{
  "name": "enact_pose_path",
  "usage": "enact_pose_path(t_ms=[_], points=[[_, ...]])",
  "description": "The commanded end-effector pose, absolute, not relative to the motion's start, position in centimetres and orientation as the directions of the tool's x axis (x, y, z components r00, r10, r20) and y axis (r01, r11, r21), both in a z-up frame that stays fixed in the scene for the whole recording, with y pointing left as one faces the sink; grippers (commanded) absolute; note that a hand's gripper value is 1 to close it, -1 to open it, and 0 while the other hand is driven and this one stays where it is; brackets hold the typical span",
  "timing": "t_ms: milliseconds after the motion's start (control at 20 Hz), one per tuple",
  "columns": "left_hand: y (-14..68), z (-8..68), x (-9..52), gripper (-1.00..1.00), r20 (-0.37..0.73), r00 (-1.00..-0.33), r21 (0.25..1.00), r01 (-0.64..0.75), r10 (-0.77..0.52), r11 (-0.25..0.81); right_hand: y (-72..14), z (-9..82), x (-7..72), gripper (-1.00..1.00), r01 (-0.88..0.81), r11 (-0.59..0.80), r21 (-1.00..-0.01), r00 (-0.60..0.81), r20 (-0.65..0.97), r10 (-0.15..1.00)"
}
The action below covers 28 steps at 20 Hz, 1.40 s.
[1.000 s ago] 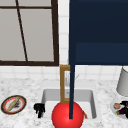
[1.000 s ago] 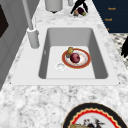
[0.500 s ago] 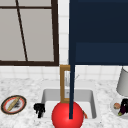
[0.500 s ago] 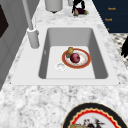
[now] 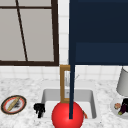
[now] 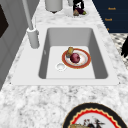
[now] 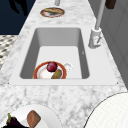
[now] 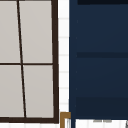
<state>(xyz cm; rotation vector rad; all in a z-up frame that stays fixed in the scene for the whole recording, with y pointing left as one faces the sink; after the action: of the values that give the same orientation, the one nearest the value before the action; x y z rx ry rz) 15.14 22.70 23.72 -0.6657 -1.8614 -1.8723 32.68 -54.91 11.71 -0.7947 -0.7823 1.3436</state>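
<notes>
My left hand hangs in the air by the sink's front left corner, fingers relaxed and pointing down, holding nothing. It also shows as a dark shape before the counter's edge, the left hand. My right hand hovers over a white plate on the right counter, just above a dark eggplant. Inside the sink lies a red-rimmed plate carrying a dark red round fruit and a brownish piece.
A grey faucet stands behind the sink. A patterned plate with a long brown item sits on the left counter. A grey canister is at the right. A red ball and a dark blue panel block the front view's middle.
</notes>
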Motion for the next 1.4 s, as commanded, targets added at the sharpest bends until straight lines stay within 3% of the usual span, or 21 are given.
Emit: enact_pose_path(t_ms=[0, 700, 1000, 1350], points=[[22.7, 23.7, 15.1, 0.0, 0.6, -0.799, 0.8, 0.599, 0.04, -0.019, -55.6, 12.3, 32.7, 1.0, -0.533, 0.098, -0.841, 0.125, 0.036, 0.992], [22.7, 23.7, 15.1, 0.0, 0.6, -0.799, 0.8, 0.599, 0.04, -0.019, -56.7, 18.4, 32.5, 1.0, -0.632, 0.134, -0.764, 0.148, 0.051, 0.988], [22.7, 23.7, 15.1, 0.0, 0.6, -0.799, 0.8, 0.599, 0.04, -0.019, -52.6, 22.1, 30.8, 1.0, -0.613, 0.046, -0.789, 0.11, -0.028, 0.993], [22.7, 23.7, 15.1, 0.0, 0.6, -0.799, 0.8, 0.599, 0.04, -0.019, -49.1, 26.5, 30.7, 1.0, -0.629, 0.055, -0.776, 0.151, -0.052, 0.987]])
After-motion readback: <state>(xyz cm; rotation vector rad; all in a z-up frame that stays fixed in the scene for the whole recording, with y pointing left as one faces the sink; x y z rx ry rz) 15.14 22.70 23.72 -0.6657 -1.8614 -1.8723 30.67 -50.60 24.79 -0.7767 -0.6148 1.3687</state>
